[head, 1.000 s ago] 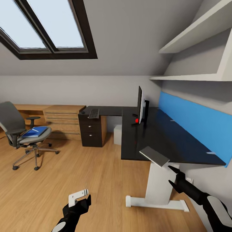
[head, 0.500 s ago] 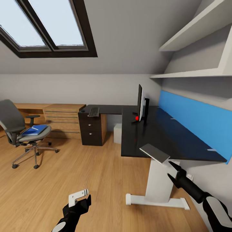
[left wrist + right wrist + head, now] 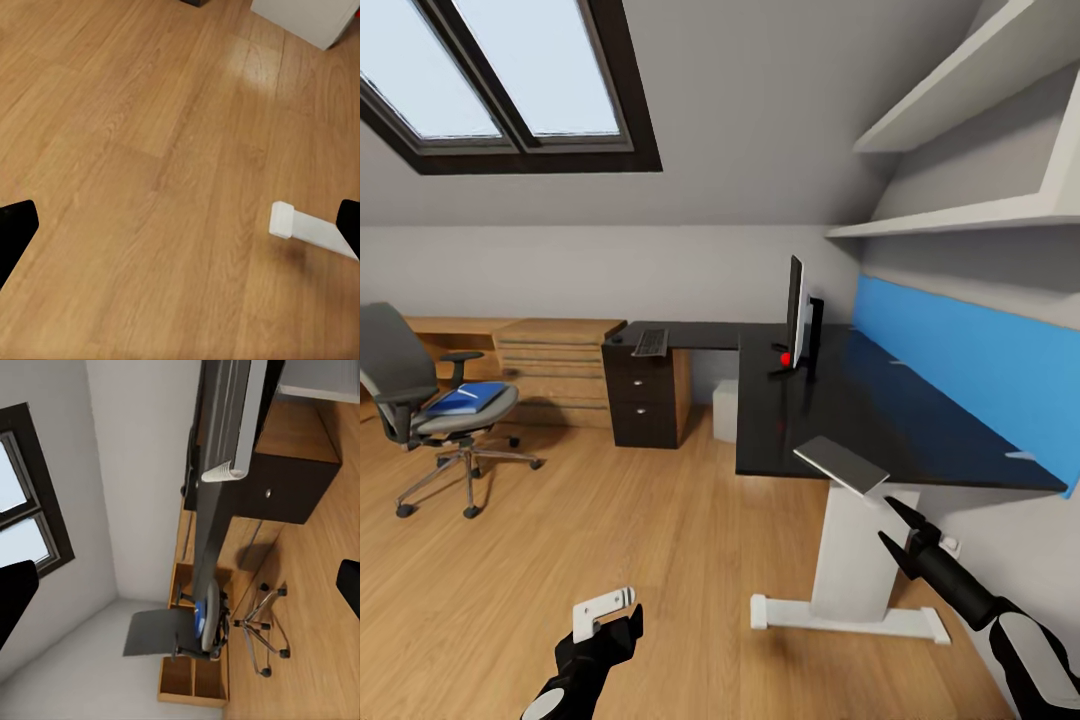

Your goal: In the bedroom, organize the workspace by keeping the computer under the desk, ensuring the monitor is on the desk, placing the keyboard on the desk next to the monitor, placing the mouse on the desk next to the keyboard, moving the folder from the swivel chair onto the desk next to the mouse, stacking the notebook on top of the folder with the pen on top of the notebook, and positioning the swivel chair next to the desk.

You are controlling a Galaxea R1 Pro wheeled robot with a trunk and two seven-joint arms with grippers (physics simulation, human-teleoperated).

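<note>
Since a second ago the whole head view has slid a little, so the camera has moved; our right gripper (image 3: 895, 528) has drawn slightly down and away from the grey notebook (image 3: 840, 464), which lies tilted over the near corner of the desk (image 3: 880, 420). The notebook now sits just above and ahead of the right fingertips, apart from them, and the two fingers stand spread with nothing between them — in the right wrist view the notebook's pale page edges (image 3: 229, 420) show straight ahead between the dark fingers. Our left gripper (image 3: 608, 613) hangs low over the wooden floor (image 3: 610, 520), well to the left of the right one; in its wrist view the fingers stand wide apart at the picture's edges with only boards and the desk's white foot (image 3: 307, 229) between them. A small white part shows at its tip in the head view, and we cannot tell what it is. Far ahead of the right gripper the monitor (image 3: 797, 312) stands upright on the desk, edge-on to us, with a red spot at its base. Further left on the desk's far wing lies the keyboard (image 3: 651, 343), above the black drawers (image 3: 644, 400). Well off to the left of both grippers stands the swivel chair (image 3: 435, 410), with the blue folder (image 3: 465, 398) on its seat — a thin white pen (image 3: 467, 392) lies on the folder.
</note>
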